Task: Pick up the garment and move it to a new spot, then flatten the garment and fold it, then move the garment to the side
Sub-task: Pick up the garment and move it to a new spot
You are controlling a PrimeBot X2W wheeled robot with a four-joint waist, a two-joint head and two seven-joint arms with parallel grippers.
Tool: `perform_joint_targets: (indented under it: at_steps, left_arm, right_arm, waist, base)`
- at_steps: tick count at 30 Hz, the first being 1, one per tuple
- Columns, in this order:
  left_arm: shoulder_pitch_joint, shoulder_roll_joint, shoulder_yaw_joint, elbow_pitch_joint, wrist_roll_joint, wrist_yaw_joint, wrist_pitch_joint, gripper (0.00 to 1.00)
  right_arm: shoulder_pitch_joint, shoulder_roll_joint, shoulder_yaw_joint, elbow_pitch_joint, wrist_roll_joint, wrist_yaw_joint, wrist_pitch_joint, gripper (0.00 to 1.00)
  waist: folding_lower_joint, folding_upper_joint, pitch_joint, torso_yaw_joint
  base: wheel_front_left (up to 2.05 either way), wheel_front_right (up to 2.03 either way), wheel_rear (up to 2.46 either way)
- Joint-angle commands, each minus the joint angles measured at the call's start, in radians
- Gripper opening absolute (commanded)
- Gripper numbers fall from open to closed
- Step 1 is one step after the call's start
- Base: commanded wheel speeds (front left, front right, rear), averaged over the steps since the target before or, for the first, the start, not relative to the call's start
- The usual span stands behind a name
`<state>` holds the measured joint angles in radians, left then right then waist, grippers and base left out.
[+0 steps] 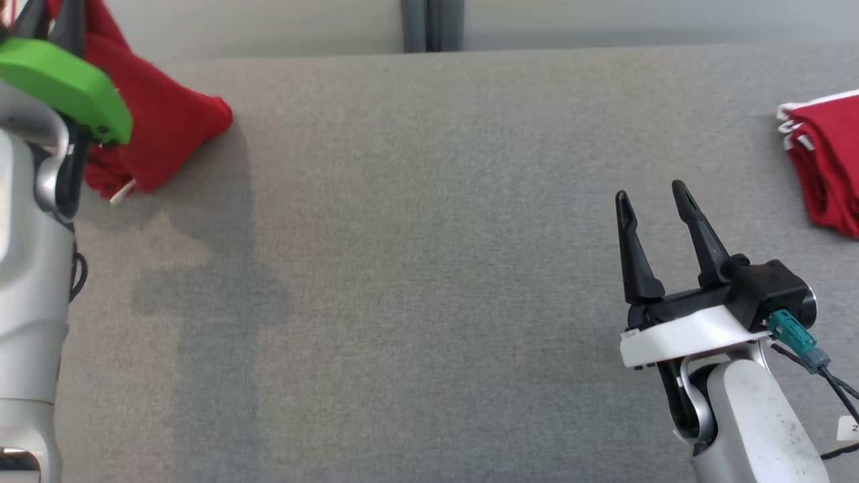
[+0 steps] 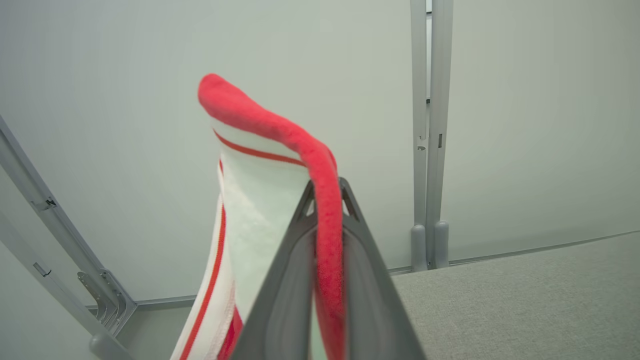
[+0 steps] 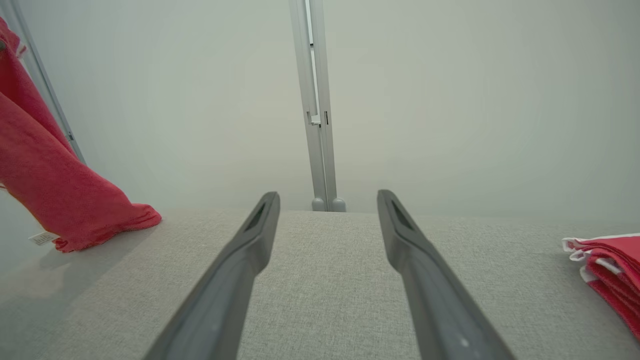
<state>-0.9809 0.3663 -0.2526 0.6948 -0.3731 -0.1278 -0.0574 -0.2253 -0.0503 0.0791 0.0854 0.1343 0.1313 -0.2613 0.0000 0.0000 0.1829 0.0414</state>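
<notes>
Slippage risk: left gripper (image 2: 327, 187), clamped on only a thin hem of the red garment (image 1: 168, 121) hanging at ten o'clock, tail touching the grey table (image 1: 429, 268), may lose it under drag; right gripper (image 1: 650, 190) stands spread at four o'clock.

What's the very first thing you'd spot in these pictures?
The bright red garment dangles at the far left from the shut left end effector, its lower end resting on the grey table. Next comes the folded red pile at the right edge, with the open right end effector hovering empty nearby.
</notes>
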Motion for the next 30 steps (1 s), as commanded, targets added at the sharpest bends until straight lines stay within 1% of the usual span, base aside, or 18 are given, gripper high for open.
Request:
perform_joint_targets:
  at_steps: [1, 5, 9, 11, 15, 18, 20, 23, 30]
  left_arm:
    - [-0.002, -0.001, -0.019, -0.037, -0.014, -0.003, 0.015, 0.0]
    - [-0.006, -0.03, -0.076, -0.174, -0.053, -0.003, 0.069, 0.0]
    - [-0.026, -0.081, -0.106, -0.294, -0.091, -0.003, 0.111, 0.0]
    - [-0.034, -0.121, -0.116, -0.347, -0.108, 0.007, 0.127, 0.0]
    - [-0.042, -0.211, -0.121, -0.428, -0.157, 0.043, 0.155, 0.0]
    - [-0.012, -0.241, -0.132, -0.447, -0.167, 0.068, 0.167, 0.0]
    - [0.02, -0.248, -0.136, -0.435, -0.171, 0.08, 0.16, 0.0]
    - [0.077, -0.24, -0.126, -0.382, -0.18, 0.094, 0.138, 0.0]
    - [0.212, -0.164, -0.062, -0.154, -0.18, 0.13, 0.024, 0.0]
  right_arm:
    - [0.02, 0.0, -0.002, 0.005, 0.012, -0.001, -0.004, 1.0]
    - [0.038, -0.001, -0.001, 0.005, 0.035, -0.001, -0.004, 1.0]
    - [0.042, 0.0, 0.004, -0.001, 0.053, -0.001, -0.004, 1.0]
    - [0.043, 0.0, 0.003, -0.002, 0.061, -0.001, -0.004, 1.0]
    - [0.041, 0.0, -0.002, -0.006, 0.071, -0.001, -0.004, 1.0]
    - [0.032, 0.0, -0.002, -0.006, 0.076, -0.001, -0.004, 1.0]
    - [0.023, 0.0, -0.001, -0.006, 0.079, -0.001, -0.004, 1.0]
    - [0.013, -0.001, -0.002, -0.005, 0.083, -0.001, -0.004, 1.0]
    - [-0.01, 0.0, -0.002, -0.001, 0.088, -0.001, -0.004, 1.0]
  waist:
    - [0.0, 0.0, -0.085, -0.064]
    - [0.0, 0.0, -0.109, -0.1]
    - [0.0, 0.0, -0.114, -0.137]
    - [0.0, 0.0, -0.11, -0.154]
    - [0.0, 0.0, -0.09, -0.181]
    - [0.0, 0.0, -0.068, -0.199]
    - [0.0, 0.0, -0.051, -0.209]
    - [0.0, 0.0, -0.024, -0.222]
    - [0.0, 0.0, 0.032, -0.244]
  base:
    - [0.0, 0.0, 0.0]
    - [0.0, 0.0, 0.0]
    - [0.0, 0.0, 0.0]
    - [0.0, 0.0, 0.0]
    - [0.0, 0.0, 0.0]
    - [0.0, 0.0, 0.0]
    - [0.0, 0.0, 0.0]
    - [0.0, 0.0, 0.0]
    - [0.0, 0.0, 0.0]
